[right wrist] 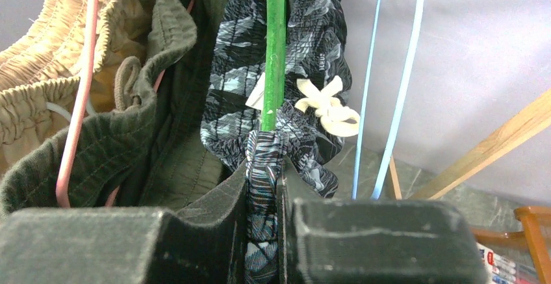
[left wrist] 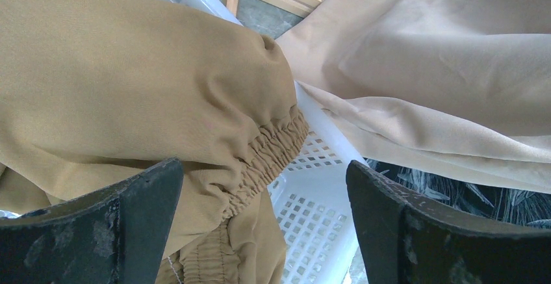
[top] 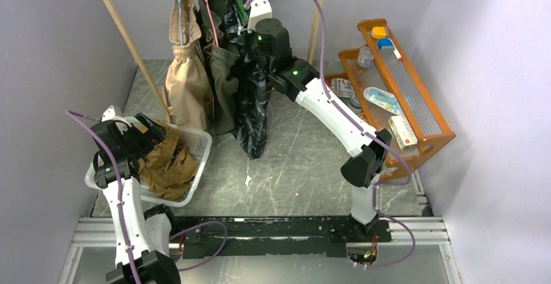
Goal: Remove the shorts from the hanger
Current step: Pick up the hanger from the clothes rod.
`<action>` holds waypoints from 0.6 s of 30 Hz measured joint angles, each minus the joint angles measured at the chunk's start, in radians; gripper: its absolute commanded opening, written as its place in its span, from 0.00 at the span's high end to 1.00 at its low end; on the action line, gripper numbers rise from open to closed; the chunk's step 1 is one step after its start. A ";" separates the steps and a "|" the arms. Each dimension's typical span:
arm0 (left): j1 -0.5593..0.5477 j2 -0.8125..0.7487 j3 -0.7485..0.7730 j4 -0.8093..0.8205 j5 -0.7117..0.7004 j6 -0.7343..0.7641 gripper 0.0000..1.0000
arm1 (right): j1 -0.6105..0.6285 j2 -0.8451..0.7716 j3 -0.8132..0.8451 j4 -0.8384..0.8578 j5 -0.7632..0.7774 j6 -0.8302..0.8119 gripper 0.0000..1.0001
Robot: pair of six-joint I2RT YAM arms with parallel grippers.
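The dark patterned shorts are hanging from a green hanger at the right end of the row. A fold of their fabric, just below the hanger's stem, is running down into the narrow gap of the right gripper. Its jaws are pressing in on that fold from both sides, gripping it. Touching these shorts on their left, the olive shorts are draping over a pink hanger. Beyond them the beige shorts are hanging from a blue hanger.

The tan brown shorts are lying bunched in a white basket, right beside the hanging row. The left gripper is hovering over them with its jaws spread wide and gripping nothing. The gathered elastic waist is lying in the gap between the fingers.

The basket is sitting on the left of a grey marbled table, near the foot of the wooden rack that is carrying the hangers. An orange shelf is leaning at the table's right side, holding small bottles and boxes. Pale lilac walls are closing in the left, back and right.
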 measured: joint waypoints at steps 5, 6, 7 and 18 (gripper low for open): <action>0.000 0.000 0.000 0.000 0.000 0.000 0.00 | 0.004 -0.004 -0.012 0.029 0.013 -0.014 1.00; 0.000 0.000 0.000 0.000 0.000 0.000 0.00 | 0.006 -0.012 -0.031 0.045 0.016 -0.017 1.00; 0.000 0.000 0.000 0.000 0.000 0.000 0.00 | 0.009 -0.023 -0.055 0.058 0.020 -0.019 1.00; 0.000 0.001 0.000 0.000 0.000 0.000 0.01 | 0.038 -0.066 -0.119 0.088 0.047 -0.039 1.00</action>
